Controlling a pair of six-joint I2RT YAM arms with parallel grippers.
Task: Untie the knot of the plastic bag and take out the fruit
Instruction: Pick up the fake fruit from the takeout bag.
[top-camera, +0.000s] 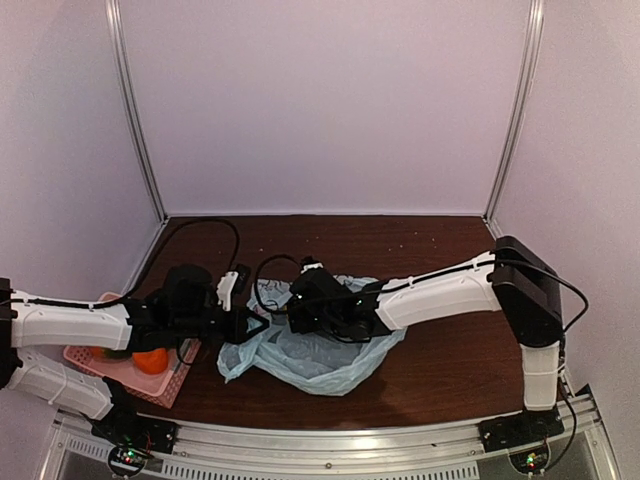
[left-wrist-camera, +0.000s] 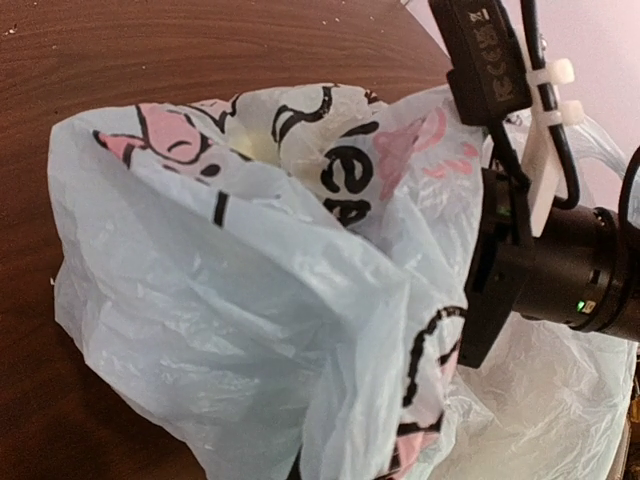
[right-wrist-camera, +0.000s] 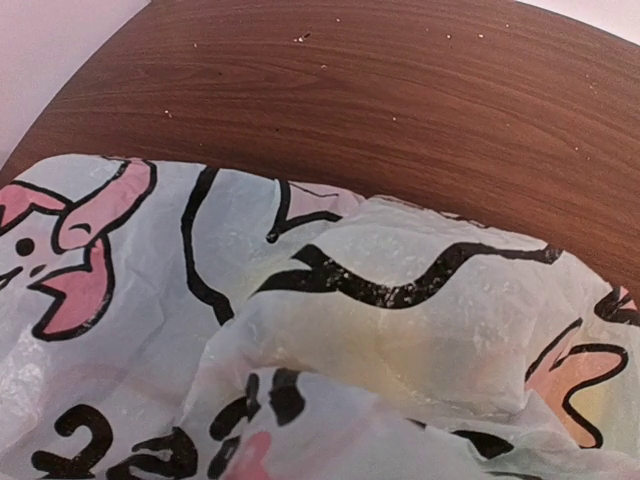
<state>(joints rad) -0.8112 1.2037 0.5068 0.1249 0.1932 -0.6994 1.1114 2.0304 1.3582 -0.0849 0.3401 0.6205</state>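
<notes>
Our left claw (top-camera: 248, 324) is closed, its fingers buried in the thin pale blue cartoon-printed plastic bag (top-camera: 315, 365) just beside it; whether it pinches film we cannot tell. Our right claw (top-camera: 300, 312) sits against the same bag, whether open or closed we cannot tell. Beneath it a yellowish patch (right-wrist-camera: 400, 350) shows dimly; we cannot pick the knot out among the folds.

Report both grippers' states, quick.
Left gripper: shut, seemingly pinching the plastic bag.
Right gripper: cannot be told; its fingers are hidden against the bag.
</notes>
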